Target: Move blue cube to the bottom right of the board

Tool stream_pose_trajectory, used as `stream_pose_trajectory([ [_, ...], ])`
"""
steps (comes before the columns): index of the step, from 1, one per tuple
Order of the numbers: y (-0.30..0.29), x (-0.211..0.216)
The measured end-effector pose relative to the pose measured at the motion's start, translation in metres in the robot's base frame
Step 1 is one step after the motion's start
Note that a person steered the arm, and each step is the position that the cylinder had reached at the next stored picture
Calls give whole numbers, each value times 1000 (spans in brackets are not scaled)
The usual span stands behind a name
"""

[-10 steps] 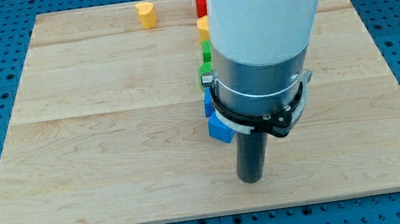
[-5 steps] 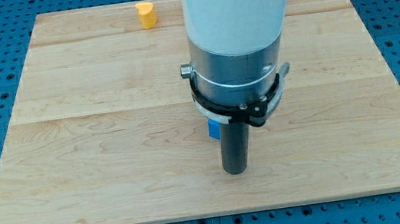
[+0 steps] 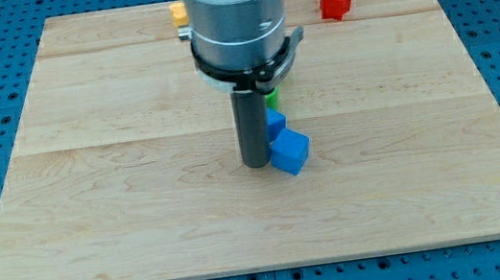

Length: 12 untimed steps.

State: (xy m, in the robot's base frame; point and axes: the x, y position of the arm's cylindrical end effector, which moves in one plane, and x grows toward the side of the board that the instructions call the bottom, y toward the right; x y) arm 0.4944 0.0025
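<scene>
The blue cube (image 3: 290, 151) lies near the middle of the wooden board (image 3: 91, 180), slightly right of centre. My tip (image 3: 256, 164) rests on the board just left of the cube, touching or almost touching its left side. A second blue block (image 3: 275, 121) sits right behind the cube, partly hidden by the rod.
A green block (image 3: 271, 94) peeks out behind the rod above the blue blocks. A red block (image 3: 335, 0) stands at the top right. A yellow block (image 3: 177, 13) shows at the top, half hidden by the arm. Blue pegboard surrounds the board.
The arm has moved left and toward the view's top; my tip went from right of and below the blue cube to its left side. The red block is now uncovered.
</scene>
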Motion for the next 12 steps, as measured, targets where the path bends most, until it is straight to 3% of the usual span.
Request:
stream_pose_trajectory([
  [3, 42, -7],
  [5, 75, -35],
  [7, 60, -10],
  [8, 76, 12],
  [10, 90, -6],
  [12, 120, 29],
])
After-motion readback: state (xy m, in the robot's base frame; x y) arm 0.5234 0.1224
